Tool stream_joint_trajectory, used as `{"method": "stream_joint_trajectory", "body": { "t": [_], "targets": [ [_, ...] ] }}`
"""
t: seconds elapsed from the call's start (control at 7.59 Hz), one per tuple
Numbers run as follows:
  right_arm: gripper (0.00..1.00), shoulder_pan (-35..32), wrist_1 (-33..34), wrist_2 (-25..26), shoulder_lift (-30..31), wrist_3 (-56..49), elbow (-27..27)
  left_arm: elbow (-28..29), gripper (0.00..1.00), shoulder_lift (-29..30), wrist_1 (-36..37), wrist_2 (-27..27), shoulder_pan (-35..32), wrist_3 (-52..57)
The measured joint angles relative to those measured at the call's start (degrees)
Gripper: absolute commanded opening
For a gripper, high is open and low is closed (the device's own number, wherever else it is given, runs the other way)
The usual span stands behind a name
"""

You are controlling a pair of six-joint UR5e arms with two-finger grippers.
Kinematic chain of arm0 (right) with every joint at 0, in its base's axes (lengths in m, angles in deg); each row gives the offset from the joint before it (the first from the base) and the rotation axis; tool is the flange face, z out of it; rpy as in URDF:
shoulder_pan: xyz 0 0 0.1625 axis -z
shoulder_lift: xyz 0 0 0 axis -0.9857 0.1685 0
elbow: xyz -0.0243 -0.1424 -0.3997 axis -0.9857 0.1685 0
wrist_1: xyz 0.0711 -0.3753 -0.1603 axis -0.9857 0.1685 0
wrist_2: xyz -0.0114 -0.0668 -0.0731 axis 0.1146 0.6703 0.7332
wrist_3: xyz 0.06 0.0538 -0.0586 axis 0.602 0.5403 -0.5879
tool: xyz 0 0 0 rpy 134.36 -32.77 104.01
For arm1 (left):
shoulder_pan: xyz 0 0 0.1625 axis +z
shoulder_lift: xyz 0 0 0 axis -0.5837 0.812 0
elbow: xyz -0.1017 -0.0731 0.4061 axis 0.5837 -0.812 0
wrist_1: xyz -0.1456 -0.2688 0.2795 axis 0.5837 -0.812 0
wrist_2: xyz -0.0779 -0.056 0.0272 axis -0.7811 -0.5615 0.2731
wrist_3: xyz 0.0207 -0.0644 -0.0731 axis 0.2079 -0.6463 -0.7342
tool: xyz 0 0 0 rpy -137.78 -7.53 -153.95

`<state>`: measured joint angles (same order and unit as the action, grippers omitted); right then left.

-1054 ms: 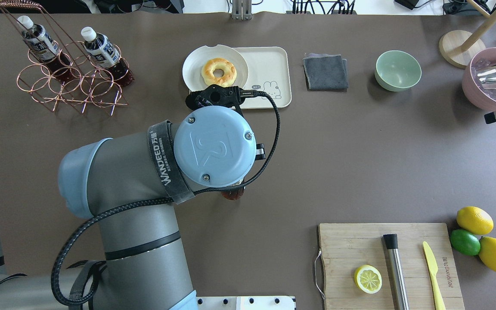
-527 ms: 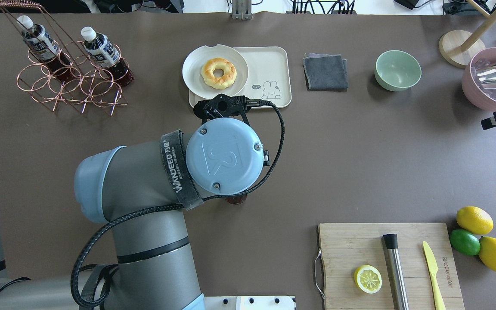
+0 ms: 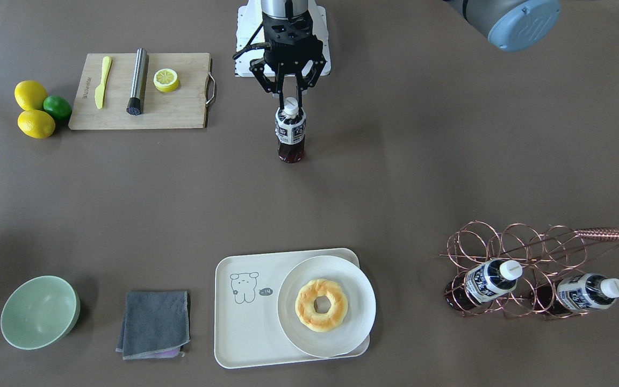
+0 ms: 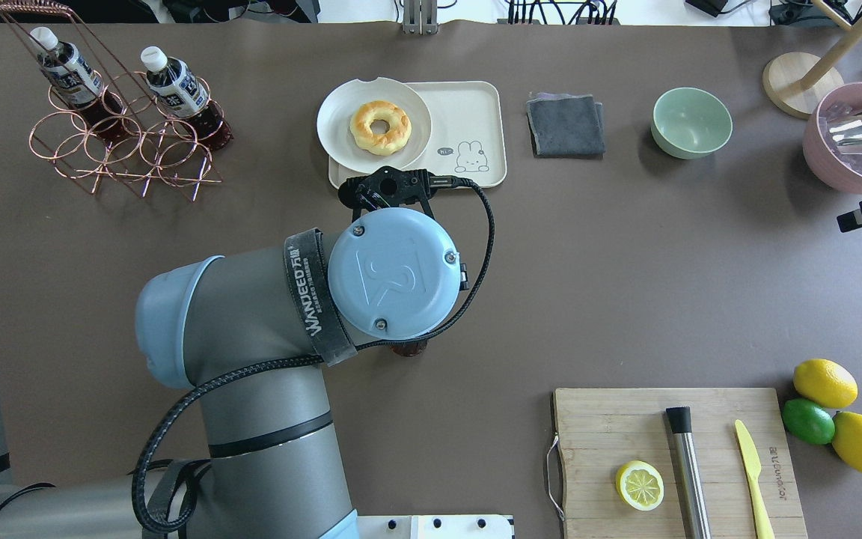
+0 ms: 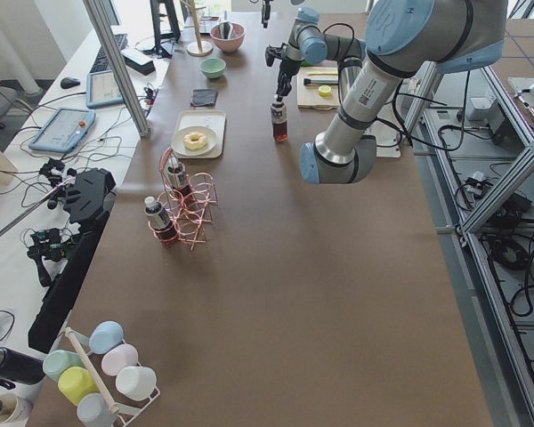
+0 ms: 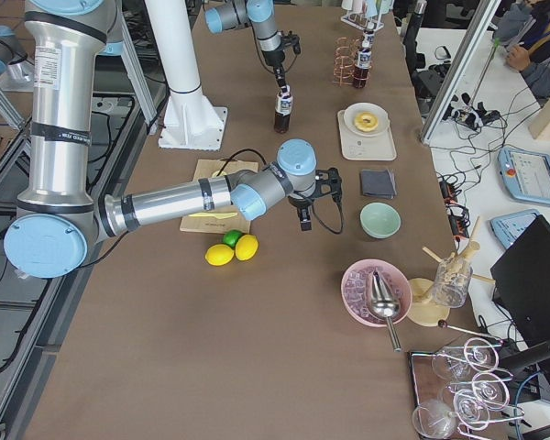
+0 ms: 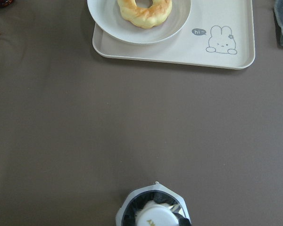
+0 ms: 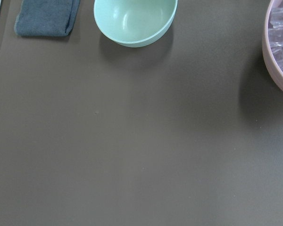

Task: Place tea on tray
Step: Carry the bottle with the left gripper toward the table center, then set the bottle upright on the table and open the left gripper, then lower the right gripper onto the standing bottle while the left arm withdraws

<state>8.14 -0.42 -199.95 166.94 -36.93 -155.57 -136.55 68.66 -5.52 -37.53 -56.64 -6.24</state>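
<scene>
The tea is a small bottle of dark liquid with a white cap, upright at the middle of the table on the robot's side. My left gripper comes down from above and is shut on its cap and neck. I cannot tell whether the base touches the table. In the overhead view my wrist hides all but a sliver of the tea. Its cap fills the bottom of the left wrist view. The cream tray with the cartoon lies across the table, apart from the bottle. My right gripper hovers over bare table; its jaws are open.
A round plate with a doughnut covers one half of the tray. A copper wire rack holds two alike bottles. A grey cloth, green bowl, cutting board, lemons and a lime and a pink bowl stand around.
My left wrist and the bottle under it have come down a little. The tray, plate and rack have not moved.
</scene>
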Motion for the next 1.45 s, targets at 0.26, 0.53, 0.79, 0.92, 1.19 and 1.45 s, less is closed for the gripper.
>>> {"method": "stream_joint_trajectory", "body": {
  "t": [0.26, 0.53, 0.79, 0.92, 1.19, 1.45],
  "targets": [
    [0.99, 0.66, 0.06, -0.16, -0.35, 3.89, -2.22, 0.13, 0.96, -0.17, 0.00, 0.00, -0.02, 0.02],
    [0.98, 2.32, 0.25, -0.22, -1.11, 10.81, -5.81, -0.56, 0.94, -0.23, -0.06, -0.12, -0.37, 0.13],
    [0.98, 6.47, 0.51, -0.44, -6.20, 22.08, -8.09, -4.27, 0.94, -2.24, -0.36, -2.91, -4.03, 3.68],
    [0.98, 9.95, 0.60, 0.98, -9.63, 29.51, -9.06, -6.68, 0.93, -4.58, -0.49, -5.89, -7.04, 7.25],
    [0.98, 17.89, 5.36, 6.73, -17.91, 40.38, -10.88, -9.02, 0.93, -9.02, -1.53, -13.39, -14.01, 15.17],
    [0.98, 25.44, 27.06, 12.36, -36.41, 44.61, -10.97, -9.39, 0.93, -16.63, -7.62, -22.50, -22.37, 23.49]
  ]
}}
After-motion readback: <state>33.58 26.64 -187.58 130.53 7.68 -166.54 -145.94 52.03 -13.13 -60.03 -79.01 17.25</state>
